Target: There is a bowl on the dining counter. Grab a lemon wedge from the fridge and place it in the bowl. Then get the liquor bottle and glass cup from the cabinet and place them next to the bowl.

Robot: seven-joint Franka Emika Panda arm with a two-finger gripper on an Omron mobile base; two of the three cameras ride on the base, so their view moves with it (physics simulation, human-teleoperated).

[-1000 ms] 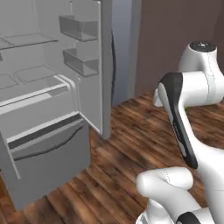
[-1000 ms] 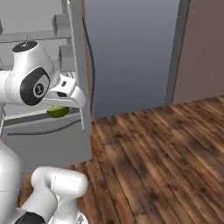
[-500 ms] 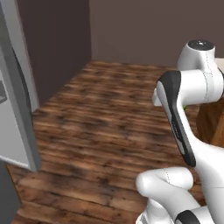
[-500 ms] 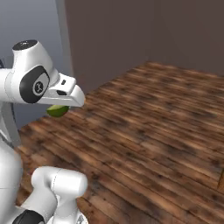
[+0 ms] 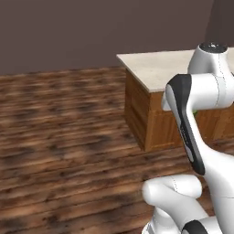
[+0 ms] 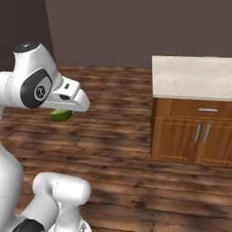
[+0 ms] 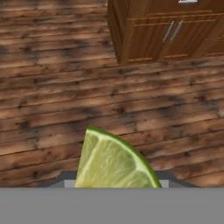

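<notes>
Brown wood floor (image 5: 59,137) goes all over the room, w/ a plain dark wall (image 6: 136,31) at the back. Next biggest is the dining counter (image 6: 195,77): a pale speckled stone top on an orange-brown wood base w/ two small doors and grey handles. It stands ahead of the robot, a bit to its right. No bowl can be seen on the part of the top that shows, so I can't say where the bowl sits.

Then the white arm, folded up high over the floor. At its end is the gripper (image 6: 63,111), w/ a little green lemon wedge (image 7: 114,159) in it. Up close the wedge is pale yellow-green inside w/ a dark green skin, point up, just above the finger tips. The claw is closed around it, pinching it from both sides, not open and not squeezed flat.

How far along, I think: the wedge is picked up, so the grab part is done. It's not in the bowl yet. Left to do: get to the counter, drop the wedge in the bowl, then fetch the liquor bottle and glass cup from the cabinet & put them by the bowl. So it's early, approx. a third.
</notes>
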